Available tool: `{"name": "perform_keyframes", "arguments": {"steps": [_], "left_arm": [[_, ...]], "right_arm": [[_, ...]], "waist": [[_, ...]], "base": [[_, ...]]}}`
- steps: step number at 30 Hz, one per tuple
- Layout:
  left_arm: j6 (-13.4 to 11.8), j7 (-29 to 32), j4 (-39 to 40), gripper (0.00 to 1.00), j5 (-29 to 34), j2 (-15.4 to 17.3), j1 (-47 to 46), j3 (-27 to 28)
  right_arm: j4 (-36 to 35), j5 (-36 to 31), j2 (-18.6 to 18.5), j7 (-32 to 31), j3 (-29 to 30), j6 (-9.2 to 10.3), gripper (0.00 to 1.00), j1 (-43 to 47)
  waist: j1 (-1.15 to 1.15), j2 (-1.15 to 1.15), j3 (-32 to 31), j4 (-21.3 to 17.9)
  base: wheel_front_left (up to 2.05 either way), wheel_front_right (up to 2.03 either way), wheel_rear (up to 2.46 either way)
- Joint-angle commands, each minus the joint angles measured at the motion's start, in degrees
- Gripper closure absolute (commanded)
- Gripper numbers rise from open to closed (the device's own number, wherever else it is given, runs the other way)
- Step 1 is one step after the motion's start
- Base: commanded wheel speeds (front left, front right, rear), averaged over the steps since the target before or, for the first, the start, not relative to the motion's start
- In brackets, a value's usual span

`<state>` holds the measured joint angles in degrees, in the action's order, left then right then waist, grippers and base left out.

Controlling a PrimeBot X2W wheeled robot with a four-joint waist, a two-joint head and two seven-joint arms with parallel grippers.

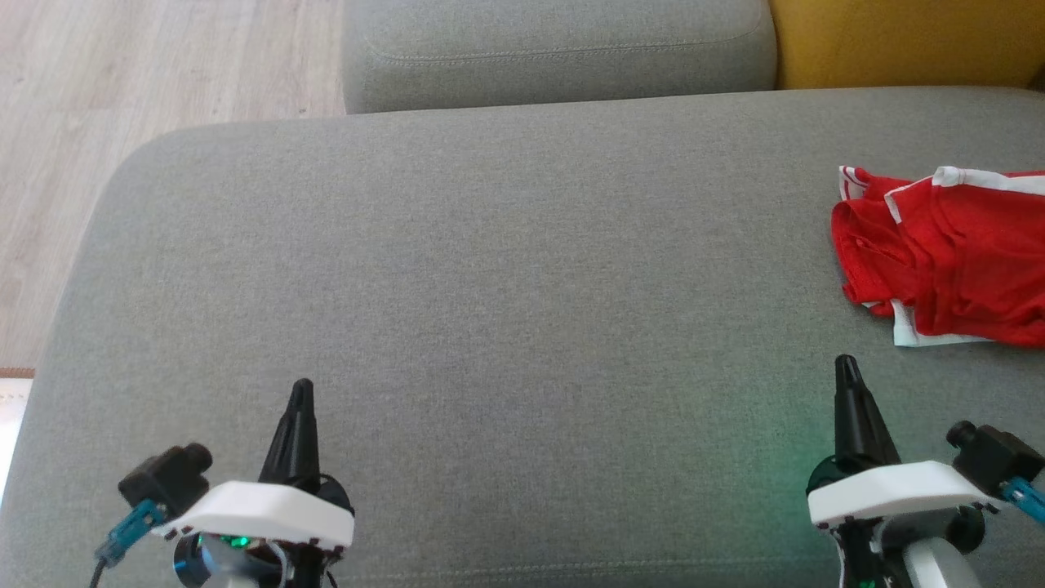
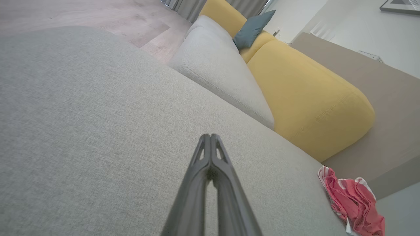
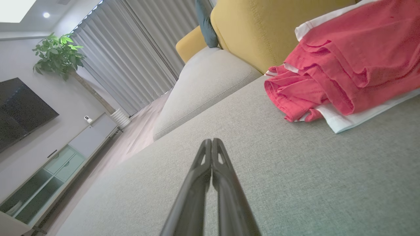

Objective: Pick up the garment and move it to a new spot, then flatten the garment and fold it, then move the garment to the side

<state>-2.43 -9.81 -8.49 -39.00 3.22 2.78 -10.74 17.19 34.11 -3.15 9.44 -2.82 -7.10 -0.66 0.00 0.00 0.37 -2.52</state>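
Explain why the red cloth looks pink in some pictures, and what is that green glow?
Head view: the garment is saturated red; a green glow, likely an arm lamp, tints the sofa near the right gripper. Both wrist views: paler, washed-out colour turns it pink.

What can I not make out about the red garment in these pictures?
Head view: the red garment is cut off by the right edge, so its full shape is unknown.
Left wrist view: the bottom edge cuts off its lower end.
Right wrist view: its own folds hide the layers beneath.
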Motion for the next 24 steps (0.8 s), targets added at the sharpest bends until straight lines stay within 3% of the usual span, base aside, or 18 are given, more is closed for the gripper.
{"name": "perform_keyframes", "arguments": {"steps": [1, 24], "left_arm": [[0.66, 0.31, 1.54, 1.00, -1.67, 0.75, -3.14, 1.25], [3.15, 3.81, -0.25, 1.00, -16.34, 1.17, -4.60, 4.57]], "right_arm": [[-2.12, 1.89, -0.94, -0.55, 0.18, -0.12, 1.00, -3.11], [-2.46, 17.66, -1.20, -4.03, 1.83, -0.19, 1.00, -3.68]], "waist": [[0.00, 0.00, 0.00, 0.04], [0.00, 0.00, -0.05, 0.71]], "base": [[0.00, 0.00, 0.00], [0.00, 0.00, 0.00]]}}
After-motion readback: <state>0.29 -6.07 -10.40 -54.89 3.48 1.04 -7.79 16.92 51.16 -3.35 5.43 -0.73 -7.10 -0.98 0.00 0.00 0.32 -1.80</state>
